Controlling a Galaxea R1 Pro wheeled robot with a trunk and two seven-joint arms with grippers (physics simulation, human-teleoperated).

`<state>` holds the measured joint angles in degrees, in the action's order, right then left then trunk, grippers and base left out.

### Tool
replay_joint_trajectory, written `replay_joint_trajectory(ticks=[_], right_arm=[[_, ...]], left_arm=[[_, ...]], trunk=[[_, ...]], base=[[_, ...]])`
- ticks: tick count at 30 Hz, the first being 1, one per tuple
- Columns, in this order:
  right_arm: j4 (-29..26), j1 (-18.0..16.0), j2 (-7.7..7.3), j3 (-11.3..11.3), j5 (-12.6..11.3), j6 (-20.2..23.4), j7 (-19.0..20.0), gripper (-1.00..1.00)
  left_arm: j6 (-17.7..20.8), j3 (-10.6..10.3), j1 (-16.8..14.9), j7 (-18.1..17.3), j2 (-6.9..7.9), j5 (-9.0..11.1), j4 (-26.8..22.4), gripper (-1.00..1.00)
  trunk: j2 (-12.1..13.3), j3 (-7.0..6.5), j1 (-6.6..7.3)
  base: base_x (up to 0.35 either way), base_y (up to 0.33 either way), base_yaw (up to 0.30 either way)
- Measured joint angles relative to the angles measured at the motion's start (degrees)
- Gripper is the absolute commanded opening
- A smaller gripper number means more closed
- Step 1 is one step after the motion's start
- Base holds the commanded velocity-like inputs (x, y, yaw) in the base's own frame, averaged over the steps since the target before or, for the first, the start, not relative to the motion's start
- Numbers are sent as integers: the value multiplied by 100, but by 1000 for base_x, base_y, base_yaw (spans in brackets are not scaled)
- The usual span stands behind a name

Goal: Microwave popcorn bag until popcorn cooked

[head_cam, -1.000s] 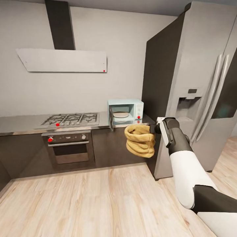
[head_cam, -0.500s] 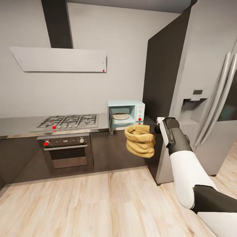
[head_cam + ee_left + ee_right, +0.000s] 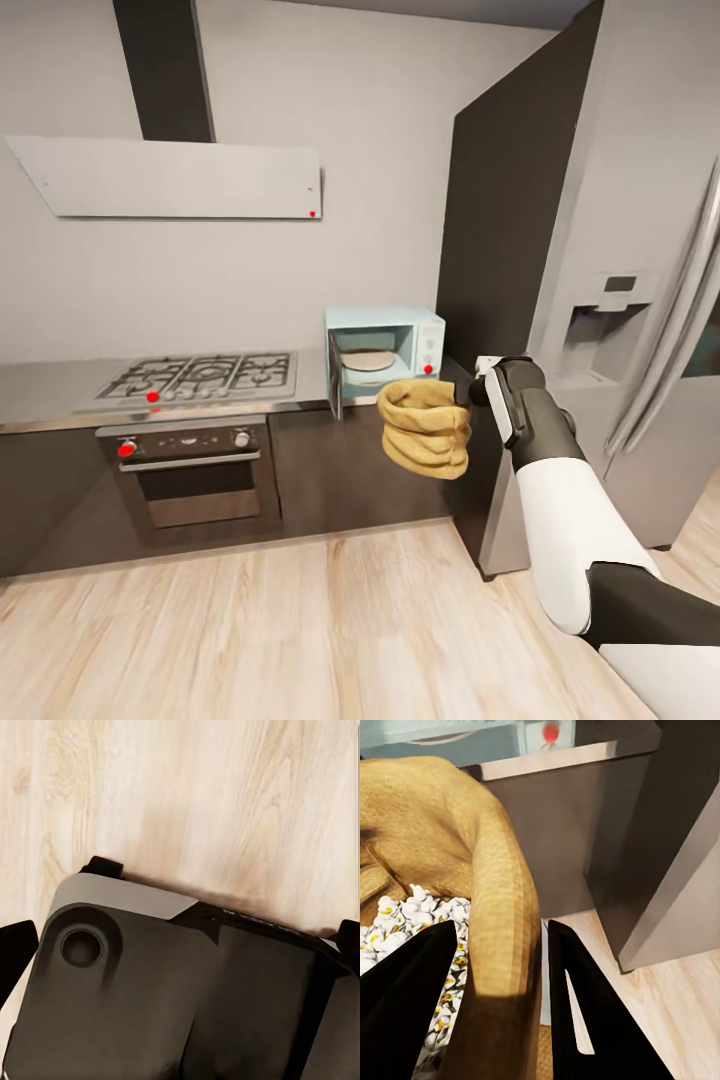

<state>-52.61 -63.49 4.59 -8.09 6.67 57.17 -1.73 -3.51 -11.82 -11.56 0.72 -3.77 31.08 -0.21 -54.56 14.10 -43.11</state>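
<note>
In mid-air: bag (image 3: 427, 428) hangs short of the open microwave (image 3: 383, 347).
Right gripper (image 3: 499, 967): pinching the bag's rim.
Feel: probably soft, light, crushable.
Left gripper: open, empty.

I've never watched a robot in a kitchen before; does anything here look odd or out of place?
Yes: the popcorn bag hangs in mid-air, its rim pinched by the right gripper, and white popped kernels already show inside, although the microwave stands open with just its turntable plate inside.
</note>
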Motion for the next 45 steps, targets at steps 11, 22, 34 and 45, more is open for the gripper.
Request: replay_joint_trajectory(ticks=[11, 22, 34, 45], right_arm=[[-20, 0, 75, 8, 8, 4, 3, -100], [-194, -1, 81, 2, 4, -15, 21, -100], [-1056, 0, 380, 66, 59, 261, -19, -100], [-1108, 0, 449, 56, 103, 262, -17, -100]], left_arm=[[0, -6, 0, 0, 0, 0, 0, 100], [0, -9, 0, 0, -10, 0, 0, 100], [0, -2, 0, 0, -27, -17, 1, 100], [0, 3, 0, -4, -37, -25, 0, 100]], trunk=[[0, 0, 0], [0, 0, 0], [1, 0, -2], [0, 0, -2]], base=[[218, 0, 0], [203, 0, 0], [25, 0, 0], [16, 0, 0]])
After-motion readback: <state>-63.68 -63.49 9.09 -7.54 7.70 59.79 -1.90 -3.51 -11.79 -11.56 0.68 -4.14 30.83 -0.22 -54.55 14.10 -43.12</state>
